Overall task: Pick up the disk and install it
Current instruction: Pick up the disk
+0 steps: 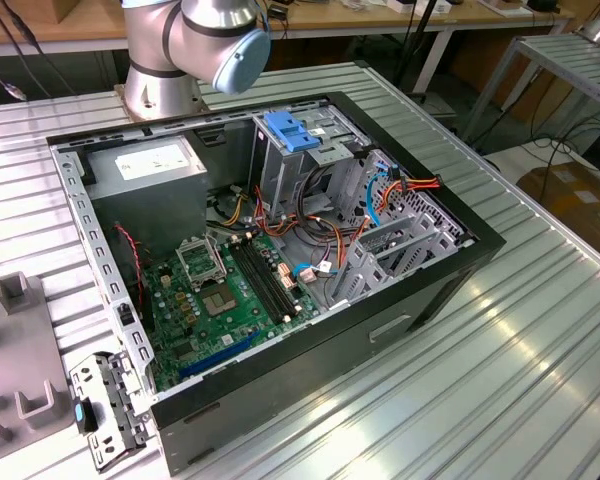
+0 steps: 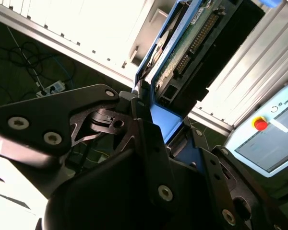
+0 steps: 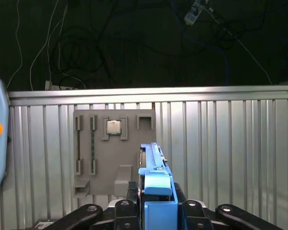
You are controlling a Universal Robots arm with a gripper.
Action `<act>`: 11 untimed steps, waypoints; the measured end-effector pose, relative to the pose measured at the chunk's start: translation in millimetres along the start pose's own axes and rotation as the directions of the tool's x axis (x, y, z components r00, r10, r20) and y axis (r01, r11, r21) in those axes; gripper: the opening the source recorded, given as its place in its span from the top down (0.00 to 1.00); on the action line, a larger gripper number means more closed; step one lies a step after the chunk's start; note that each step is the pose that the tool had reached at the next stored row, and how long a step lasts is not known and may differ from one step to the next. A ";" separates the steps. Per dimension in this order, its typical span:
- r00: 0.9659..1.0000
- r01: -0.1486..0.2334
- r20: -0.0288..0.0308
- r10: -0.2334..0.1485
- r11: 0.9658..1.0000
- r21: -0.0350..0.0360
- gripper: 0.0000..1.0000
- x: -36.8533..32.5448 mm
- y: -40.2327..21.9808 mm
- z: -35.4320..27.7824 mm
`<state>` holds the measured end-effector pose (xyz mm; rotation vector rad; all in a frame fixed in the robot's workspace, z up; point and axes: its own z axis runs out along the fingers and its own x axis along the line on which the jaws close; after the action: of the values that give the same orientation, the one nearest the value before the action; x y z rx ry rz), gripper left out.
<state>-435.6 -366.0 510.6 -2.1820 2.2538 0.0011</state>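
In both wrist views my gripper [image 2: 161, 120] is shut on the disk [image 2: 192, 43]. The second wrist view shows the disk's green circuit board side, framed by blue plastic rails and sticking out from between the black fingers [image 2: 146, 134]. In the first wrist view the disk [image 3: 156, 175] appears edge-on as a narrow blue strip rising from the gripper [image 3: 156, 206], held up in the air above the ribbed metal table [image 3: 221, 153]. The exterior view has the arm's base [image 1: 180, 50] behind the open computer case [image 1: 380, 330].
Inside the case lie a green motherboard [image 1: 230, 290], a metal drive cage with a blue latch [image 1: 288, 132], a grey power-supply box [image 1: 150, 165] and loose cables. A grey fixture tray [image 3: 113, 158] holding a chip [image 3: 114, 127] sits below the gripper. A pendant [image 2: 269, 139] with a red button lies nearby.
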 end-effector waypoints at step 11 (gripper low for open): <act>1.000 0.000 0.000 0.000 1.000 0.000 0.63 -0.4 -11.0 0.0</act>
<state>-424.6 -366.0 510.7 -2.1821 2.2539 0.0012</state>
